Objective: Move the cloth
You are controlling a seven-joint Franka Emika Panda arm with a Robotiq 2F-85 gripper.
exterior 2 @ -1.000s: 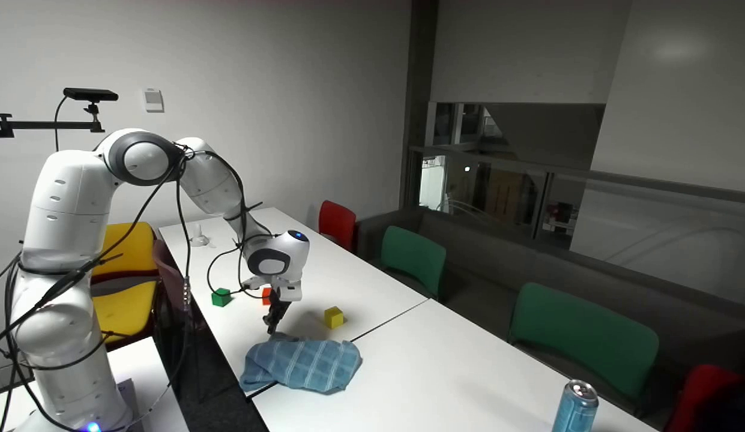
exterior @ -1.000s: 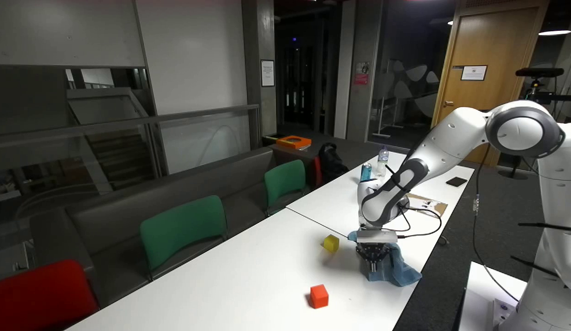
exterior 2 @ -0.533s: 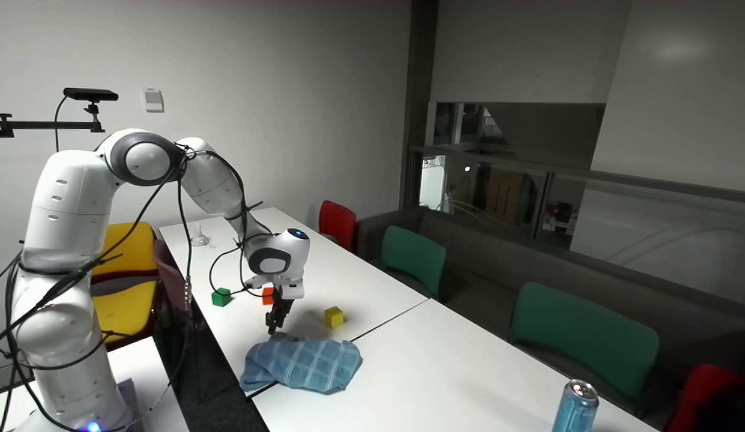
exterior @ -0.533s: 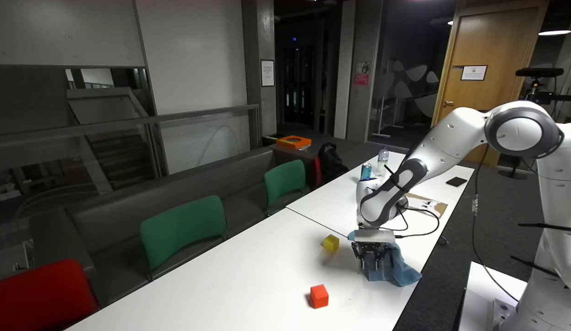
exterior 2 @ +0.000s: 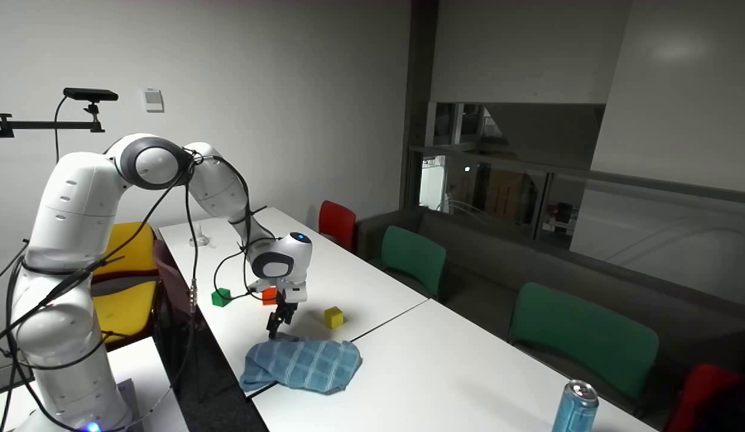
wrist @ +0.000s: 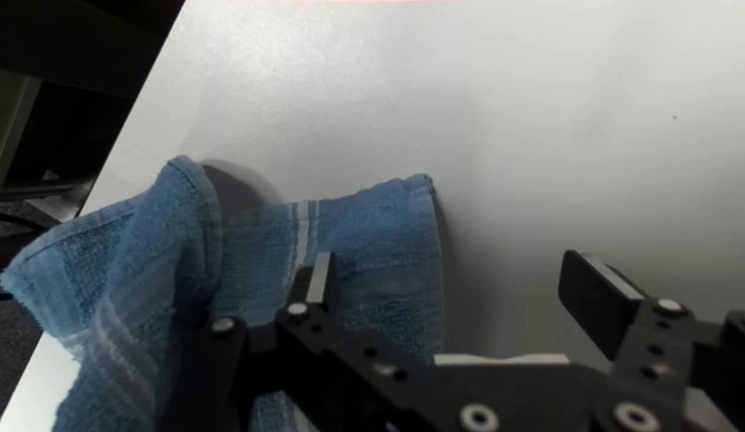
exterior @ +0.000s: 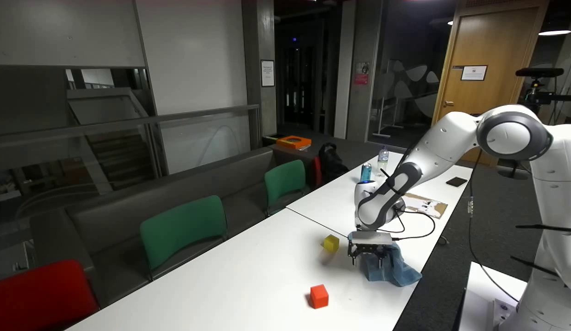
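Observation:
A blue cloth (exterior: 401, 271) with pale stripes lies crumpled near the edge of the white table. In another exterior view the cloth (exterior 2: 306, 364) shows its folded, checked side. My gripper (exterior: 367, 262) hovers beside and partly over it, pointing down with fingers spread wide. From the wrist, the cloth (wrist: 384, 240) fills the lower left, one corner folded up. One of the fingers (wrist: 324, 279) is over the cloth, the opposite one over bare table. Nothing is pinched between the jaws of the gripper (wrist: 447, 273). Part of the cloth is hidden behind the gripper.
A yellow cube (exterior: 331, 243) sits close to the gripper. A red cube (exterior: 319, 296) and a green cube (exterior 2: 221, 297) are on the same table. Farther along stand a blue can (exterior: 366, 172) and a bottle (exterior: 383, 160), with a cardboard sheet (exterior: 425, 205) and a dark phone (exterior: 456, 181).
The gripper's fingers have gone from together to wide apart. The arm has shifted slightly, its elbow a little lower. The cloth and cubes stay where they were.

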